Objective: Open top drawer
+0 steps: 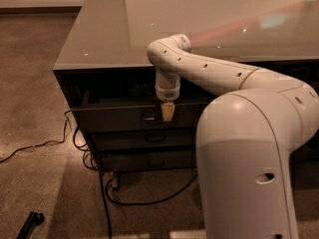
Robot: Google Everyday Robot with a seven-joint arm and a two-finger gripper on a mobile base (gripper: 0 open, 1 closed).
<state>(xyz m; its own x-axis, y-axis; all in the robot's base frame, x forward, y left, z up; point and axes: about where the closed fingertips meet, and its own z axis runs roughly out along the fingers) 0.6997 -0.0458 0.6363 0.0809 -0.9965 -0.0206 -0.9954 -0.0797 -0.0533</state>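
One arm [214, 73], one gripper [168, 112], and three drawers stacked in this column. The top drawer [114, 119] sits just under the glossy tabletop [99, 39]. Its dark flat front stands forward of the middle drawer [124, 139] and bottom drawer [129, 160], with a small pull [148, 116] at centre. The gripper hangs tip-down at the top drawer's upper edge, just right of the pull. I cannot tell whether it is apart or together.

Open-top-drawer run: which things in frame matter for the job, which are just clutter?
Job:
- top drawer, front standing out a little from the cabinet
- its metal pull
- pincer, hanging at the drawer front just right of the pull

Lying about:
- two lower drawers
- floor cables
- dark object on the carpet, bottom left
- countertop
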